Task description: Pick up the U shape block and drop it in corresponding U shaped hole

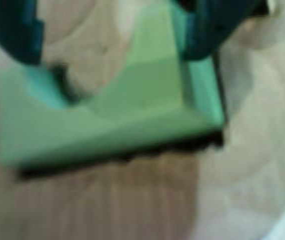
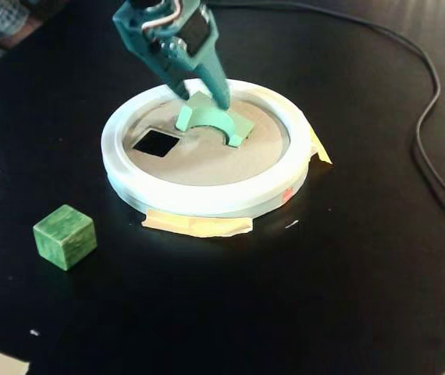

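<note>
1. The step in hand looks like the placing: the U-shaped block (image 2: pixel 209 119), pale green, sits on the cardboard face of the round white sorter lid (image 2: pixel 207 201), right of that face's middle in the fixed view, with the teal tool (image 2: pixel 204 97) on top of it.

2. The tool is pinching the block. In the wrist view its two dark fingers (image 1: pixel 17 35) come down from the top edge on either side of the U-shaped block (image 1: pixel 132 110), one against each leg, with the curved notch between them.

3. The block appears tilted, not flat. The wrist view shows a dark gap under its lower edge (image 1: pixel 132 152), which I take for the mouth of its own hole or for shadow; the blur does not let me say which.

4. A square hole (image 2: pixel 156 142) lies open on the left of the lid in the fixed view, apart from the block. It is the wrong slot and should be left alone.

5. The next move, as I judge it, calls for squaring the block with its opening, easing it level, then spreading the fingers so it falls through. Releasing while it is skewed risks it wedging on the rim of the hole.

6. A darker green cube (image 2: pixel 65 236) stands on the black bench (image 2: pixel 300 297), well clear of the lid, to its lower left.
</note>
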You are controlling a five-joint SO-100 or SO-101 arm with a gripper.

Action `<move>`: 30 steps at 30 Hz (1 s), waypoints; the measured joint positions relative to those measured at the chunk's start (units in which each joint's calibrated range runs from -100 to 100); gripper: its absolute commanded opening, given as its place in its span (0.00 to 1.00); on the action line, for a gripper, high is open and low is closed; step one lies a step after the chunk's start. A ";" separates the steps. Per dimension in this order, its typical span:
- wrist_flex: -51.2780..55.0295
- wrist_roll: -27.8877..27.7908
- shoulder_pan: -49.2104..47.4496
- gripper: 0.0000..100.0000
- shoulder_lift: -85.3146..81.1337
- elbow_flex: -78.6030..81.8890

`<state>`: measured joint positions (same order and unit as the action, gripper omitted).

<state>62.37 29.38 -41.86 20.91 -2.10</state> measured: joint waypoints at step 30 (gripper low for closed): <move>-45.30 0.24 0.00 0.47 -18.46 42.07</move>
<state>17.07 29.62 -41.86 2.45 39.97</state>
